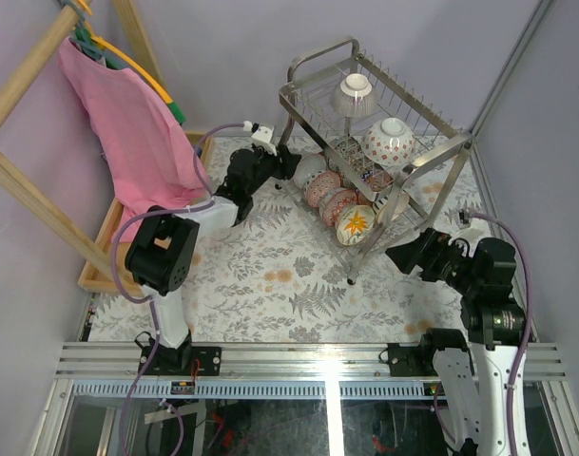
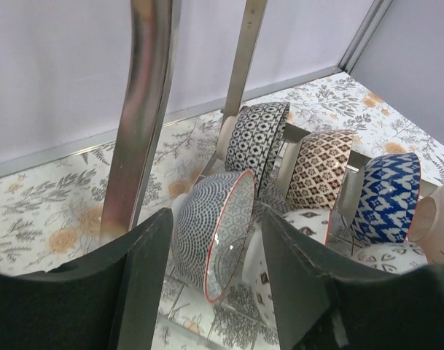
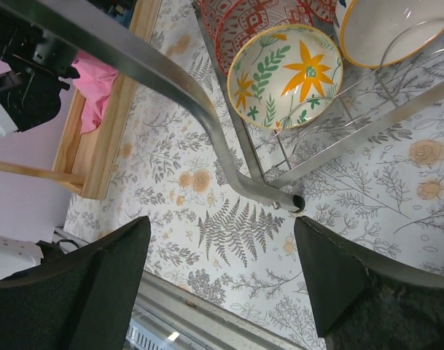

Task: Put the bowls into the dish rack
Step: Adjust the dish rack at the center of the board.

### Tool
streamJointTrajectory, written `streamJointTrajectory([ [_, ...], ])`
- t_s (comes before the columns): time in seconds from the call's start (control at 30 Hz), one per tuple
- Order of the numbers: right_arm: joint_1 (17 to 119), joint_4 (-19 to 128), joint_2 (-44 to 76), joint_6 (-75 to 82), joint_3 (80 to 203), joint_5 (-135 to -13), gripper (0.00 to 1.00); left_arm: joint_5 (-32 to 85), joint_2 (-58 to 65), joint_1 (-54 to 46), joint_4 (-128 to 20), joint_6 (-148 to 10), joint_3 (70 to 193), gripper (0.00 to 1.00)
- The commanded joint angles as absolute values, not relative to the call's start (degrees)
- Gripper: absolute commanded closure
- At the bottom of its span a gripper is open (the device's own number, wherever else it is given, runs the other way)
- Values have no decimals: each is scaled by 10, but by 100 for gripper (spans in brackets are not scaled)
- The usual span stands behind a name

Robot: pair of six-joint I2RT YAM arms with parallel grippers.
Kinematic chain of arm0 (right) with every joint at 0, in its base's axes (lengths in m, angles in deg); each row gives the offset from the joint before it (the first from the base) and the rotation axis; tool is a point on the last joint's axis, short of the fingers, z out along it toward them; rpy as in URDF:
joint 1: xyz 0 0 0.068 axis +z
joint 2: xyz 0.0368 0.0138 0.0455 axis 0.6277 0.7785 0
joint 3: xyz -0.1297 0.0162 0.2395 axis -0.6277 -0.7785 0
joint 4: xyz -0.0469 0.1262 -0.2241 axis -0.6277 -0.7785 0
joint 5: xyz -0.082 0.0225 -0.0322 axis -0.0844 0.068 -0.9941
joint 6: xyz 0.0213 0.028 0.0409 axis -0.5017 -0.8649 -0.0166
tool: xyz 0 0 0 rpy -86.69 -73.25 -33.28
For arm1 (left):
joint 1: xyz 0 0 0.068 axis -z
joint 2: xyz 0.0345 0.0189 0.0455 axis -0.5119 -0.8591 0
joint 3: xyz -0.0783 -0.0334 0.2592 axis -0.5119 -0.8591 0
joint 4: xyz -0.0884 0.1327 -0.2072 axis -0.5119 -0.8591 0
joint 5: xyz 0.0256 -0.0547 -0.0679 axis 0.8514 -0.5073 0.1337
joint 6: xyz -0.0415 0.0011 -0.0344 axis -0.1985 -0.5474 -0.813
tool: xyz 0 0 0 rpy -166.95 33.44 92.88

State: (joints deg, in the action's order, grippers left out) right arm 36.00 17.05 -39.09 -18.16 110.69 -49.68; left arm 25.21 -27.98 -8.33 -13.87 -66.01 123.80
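Below, floral-print tablecloth [image 1: 270,285] hemmed by lilac walls [image 1: 222,57]; right gripper [image 3: 222,219] spread wide above it; left gripper [image 2: 216,219] astride a red-rimmed bowl [image 2: 207,240] in the dish rack [image 2: 145,109], grip impossible to tell.

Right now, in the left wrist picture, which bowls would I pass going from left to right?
grey swirl bowl with a red rim → black-and-white bowl → brown patterned bowl → blue patterned bowl → pale cream bowl at the edge

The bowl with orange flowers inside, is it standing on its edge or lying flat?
On its edge. The cream ceramic bowl with orange flowers shows its painted inside sideways, propped in the chrome wire dish rack.
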Motion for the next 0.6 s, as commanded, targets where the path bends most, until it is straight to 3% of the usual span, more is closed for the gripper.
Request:
streamJointTrajectory([
  [0.0,364,312,-379,-238,1060,-453,13,225,-319,-85,-124,-647,1293,48],
  [0.17,365,404,-327,-261,1046,-473,14,220,-349,-89,-117,-648,1319,50],
  [0.27,373,466,-293,-284,1037,-477,16,218,-362,-93,-117,-647,1332,56],
  [0.37,407,508,-255,-290,1033,-507,18,211,-375,-96,-115,-651,1339,72],
  [0.43,442,524,-229,-288,1033,-541,20,206,-381,-98,-113,-655,1343,97],
  [0.57,494,541,-189,-289,1028,-618,29,206,-377,-99,-104,-666,1330,100],
])
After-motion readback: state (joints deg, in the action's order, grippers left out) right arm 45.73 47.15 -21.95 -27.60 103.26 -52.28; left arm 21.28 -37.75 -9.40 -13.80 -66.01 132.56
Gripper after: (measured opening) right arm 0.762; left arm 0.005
